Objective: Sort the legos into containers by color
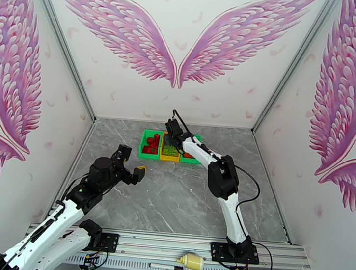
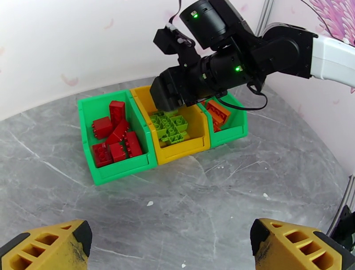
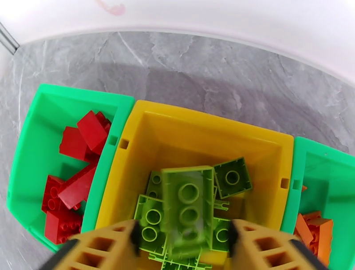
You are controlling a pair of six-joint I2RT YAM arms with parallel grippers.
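We take the yellow bin (image 3: 195, 137) as our mark: it stands in the middle of a row of three bins on the grey table (image 2: 199, 200), toward the far wall. The left green bin (image 3: 49, 102) touches one side of it and the right green bin (image 3: 328, 164) touches the other. The red bricks (image 3: 84, 137) lie heaped in the left green bin, and the orange bricks (image 3: 317, 228) lie in the right green bin. All the lime bricks (image 3: 230, 177) but one are piled on the floor of the yellow bin. The right gripper (image 3: 183, 242) hangs directly over the yellow bin, pointing down into it. Its jaws stand partly open, and we see a gap on each side between the fingers (image 3: 106, 248) and the one lime brick (image 3: 188, 200) they have just let go, still dropping in the air above the pile, so it holds nothing. That brick looks slightly blurred. The left gripper (image 2: 171, 242) hovers above bare table on the near side of the yellow bin, well apart from it. Its jaws are spread wide and nothing is between them.
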